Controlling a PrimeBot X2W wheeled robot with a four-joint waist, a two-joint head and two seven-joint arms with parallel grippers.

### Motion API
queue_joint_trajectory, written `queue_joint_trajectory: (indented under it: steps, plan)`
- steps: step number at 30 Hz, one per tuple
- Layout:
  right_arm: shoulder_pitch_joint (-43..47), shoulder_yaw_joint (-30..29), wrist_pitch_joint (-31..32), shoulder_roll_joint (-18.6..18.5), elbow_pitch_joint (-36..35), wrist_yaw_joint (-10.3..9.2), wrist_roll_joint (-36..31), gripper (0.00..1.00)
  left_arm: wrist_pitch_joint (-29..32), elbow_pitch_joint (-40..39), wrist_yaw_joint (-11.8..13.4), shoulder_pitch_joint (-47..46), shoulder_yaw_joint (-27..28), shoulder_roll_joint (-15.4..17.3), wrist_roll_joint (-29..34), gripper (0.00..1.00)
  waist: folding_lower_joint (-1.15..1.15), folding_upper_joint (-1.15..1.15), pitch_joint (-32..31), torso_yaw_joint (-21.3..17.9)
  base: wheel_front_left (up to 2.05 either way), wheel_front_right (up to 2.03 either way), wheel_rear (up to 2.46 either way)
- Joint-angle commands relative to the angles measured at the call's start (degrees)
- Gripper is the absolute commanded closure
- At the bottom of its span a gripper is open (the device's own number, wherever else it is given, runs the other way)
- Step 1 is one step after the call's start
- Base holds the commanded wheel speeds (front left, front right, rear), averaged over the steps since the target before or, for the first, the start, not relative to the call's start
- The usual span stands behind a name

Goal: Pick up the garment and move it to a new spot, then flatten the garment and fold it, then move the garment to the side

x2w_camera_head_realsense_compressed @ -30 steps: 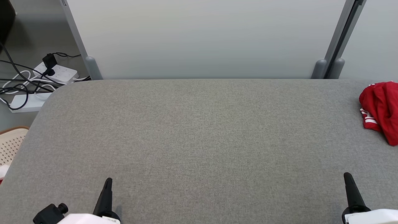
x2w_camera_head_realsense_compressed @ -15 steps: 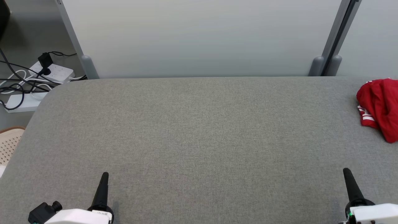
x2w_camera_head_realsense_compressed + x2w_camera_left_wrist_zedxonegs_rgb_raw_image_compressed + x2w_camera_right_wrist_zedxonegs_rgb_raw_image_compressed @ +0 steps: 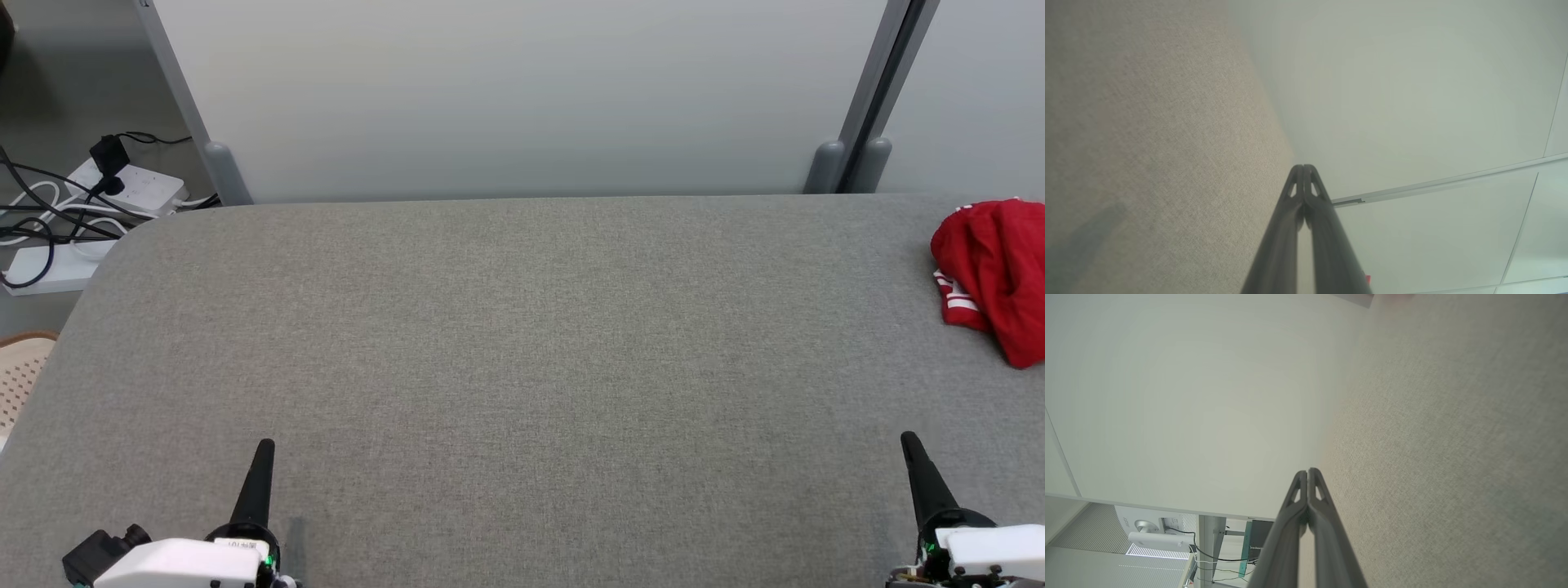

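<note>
– Far over on the right side of our wide grey cloth-covered counter (image 3: pixel 522 367) lies the crumpled red cloth garment (image 3: pixel 992 278) with white marks on it. It sits toward the back, and part of it runs out of the head view.

– Where are our hands?

– Our left hand (image 3: pixel 264 447) and our right hand (image 3: pixel 909 443) are low down at the near edge, well apart from each other. The right one is nearer the garment, but there is lots of bare counter in between. Each hand has its two long dark fingers pressed tight together. In the left wrist view the fingertips (image 3: pixel 1298 171) touch. Both hands hold nothing.

– What could go wrong?

– A few things, we think. If we reach the garment with our fingers shut, we will only poke it and push it along. We cannot see where the counter ends on that side, so a push might send it over the edge. If we pinch just one thin bit, the heap may come undone and drag behind us. The pointy tips could also catch in the counter's cloth if we dip too low.

– Any baskets or boxes?

– One pale basket with little holes (image 3: pixel 20 371) peeks in at the left, below the counter. We cannot tell what is in it.
</note>
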Motion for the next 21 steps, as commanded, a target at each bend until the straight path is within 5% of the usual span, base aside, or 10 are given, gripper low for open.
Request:
queue_joint_trajectory:
  steps: [1, 21]
  plan:
    - [-3.2, 1.0, 0.5, -0.9, -1.4, 0.22, 1.6, 1.0, 0.5, -1.3, -0.8, -4.0, 2.0, 0.6, -1.5, 1.0, 0.0, 0.0, 0.0, 0.0, 0.0, 0.0, 0.0]
    - [-6.0, 0.4, 3.9, -1.0, 0.2, 0.26, 14.2, 1.0, 3.8, -0.9, -2.2, -6.4, 4.5, 0.5, -14.7, 1.0, 0.0, 0.0, 0.7, -0.9, 0.0, 0.0, 0.0]
